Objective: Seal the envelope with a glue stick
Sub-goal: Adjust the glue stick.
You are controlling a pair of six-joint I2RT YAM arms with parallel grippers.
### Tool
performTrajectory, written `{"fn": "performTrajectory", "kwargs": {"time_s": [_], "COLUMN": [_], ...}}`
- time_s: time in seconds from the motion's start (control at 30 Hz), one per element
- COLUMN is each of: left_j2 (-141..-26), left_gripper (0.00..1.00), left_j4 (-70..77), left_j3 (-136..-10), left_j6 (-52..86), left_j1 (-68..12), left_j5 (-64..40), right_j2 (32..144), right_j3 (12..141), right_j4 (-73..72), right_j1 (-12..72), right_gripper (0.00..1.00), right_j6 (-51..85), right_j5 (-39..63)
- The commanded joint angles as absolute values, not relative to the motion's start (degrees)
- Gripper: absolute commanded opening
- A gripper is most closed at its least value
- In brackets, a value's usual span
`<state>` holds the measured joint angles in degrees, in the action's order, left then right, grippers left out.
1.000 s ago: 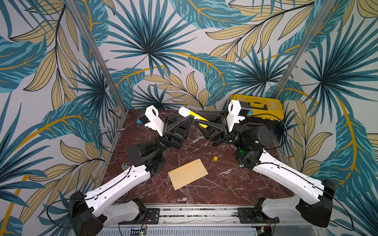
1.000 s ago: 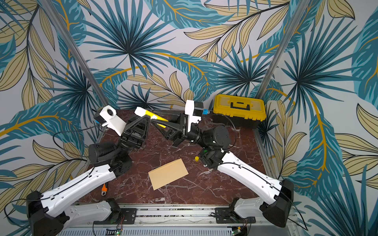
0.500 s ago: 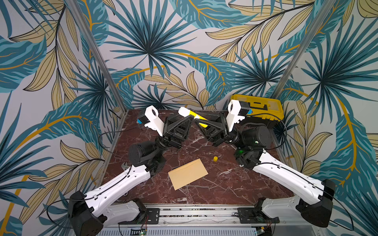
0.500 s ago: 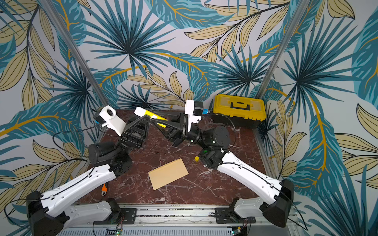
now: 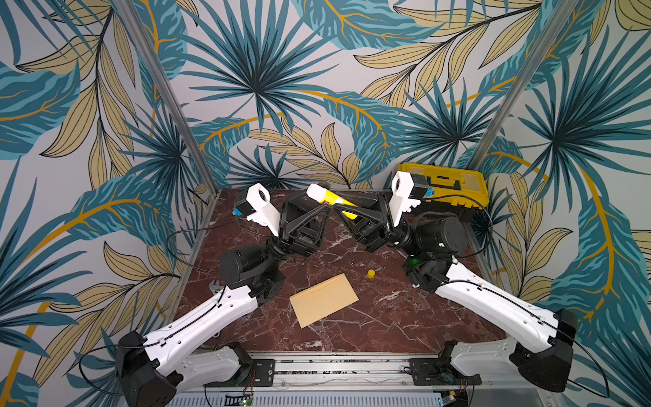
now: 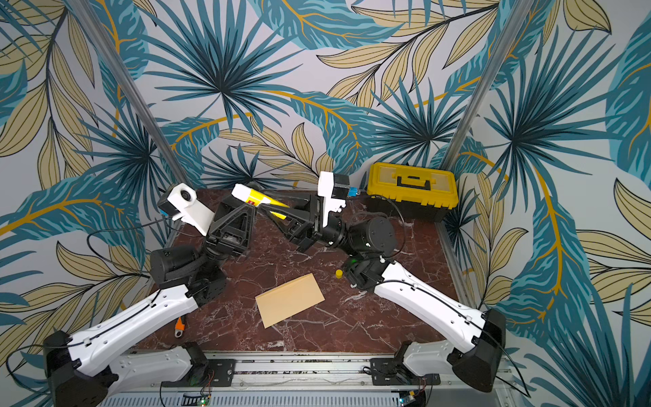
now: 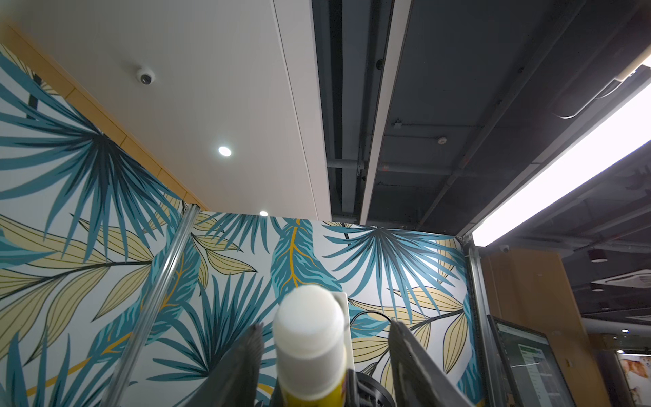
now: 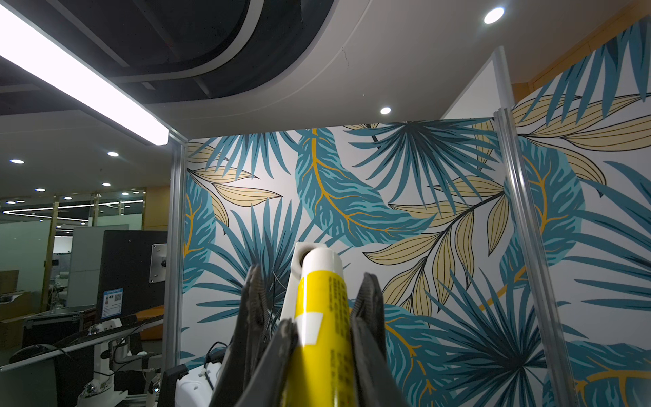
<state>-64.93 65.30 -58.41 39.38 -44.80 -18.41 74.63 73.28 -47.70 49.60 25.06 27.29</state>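
The glue stick [image 5: 331, 198] [image 6: 259, 198] is held aloft over the back of the table, uncapped, white end pointing left. My right gripper [image 5: 347, 211] [image 8: 320, 327] is shut on its yellow body [image 8: 322, 317]. My left gripper [image 5: 322, 203] [image 7: 326, 326] is open, a finger on each side of the white end [image 7: 310, 345] with a gap on both sides. The tan envelope [image 5: 324, 299] [image 6: 289, 299] lies flat, plain face up, near the table's front middle. A small yellow cap [image 5: 371, 273] [image 6: 339, 273] stands on the table just right of it.
A black toolbox with a yellow lid [image 5: 454, 190] [image 6: 412, 186] sits in the back right corner. A small orange item [image 6: 180, 326] lies by the left front edge under my left arm. Patterned walls close in the back and sides.
My left gripper's jaws have opened off the glue stick's white end. The right gripper stays shut on the stick, and both arms have hardly moved.
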Motion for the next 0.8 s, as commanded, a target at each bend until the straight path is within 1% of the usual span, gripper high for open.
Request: {"fn": "performTrajectory", "kwargs": {"time_s": [0.0, 0.17, 0.3, 0.37, 0.53, 0.63, 0.77], "left_j2": [-62.5, -58.1, -53.0, -50.7, -48.5, -49.2, -52.3], "left_gripper": [0.65, 0.70, 0.71, 0.71, 0.73, 0.73, 0.73], "left_j4": [62.7, 55.1, 44.7, 36.6, 9.7, -4.3, -21.0], "left_j3": [-56.7, -53.8, -50.4, -50.2, -54.9, -58.3, -61.0], "left_j6": [37.1, 33.2, 30.0, 28.7, 21.7, 18.3, 14.7], "left_j1": [-44.8, -44.7, -44.1, -43.5, -42.3, -41.4, -41.1], "left_j5": [-16.7, -13.4, -9.2, -7.7, -4.3, -3.8, -1.1], "right_j2": [72.0, 68.8, 65.2, 63.5, 59.6, 57.9, 56.5], "right_j3": [72.1, 70.5, 69.5, 69.5, 70.4, 71.2, 72.0], "right_j4": [-47.4, -43.3, -36.0, -30.8, -14.5, -5.0, 5.6], "right_j1": [49.8, 49.8, 49.8, 49.9, 49.8, 49.9, 49.8], "right_gripper": [0.00, 0.00, 0.00, 0.00, 0.00, 0.00, 0.00], "right_j6": [23.7, 20.4, 16.3, 14.1, 9.6, 8.8, 8.6], "right_j5": [25.5, 22.0, 15.7, 11.8, -1.2, -10.8, -18.5]}}
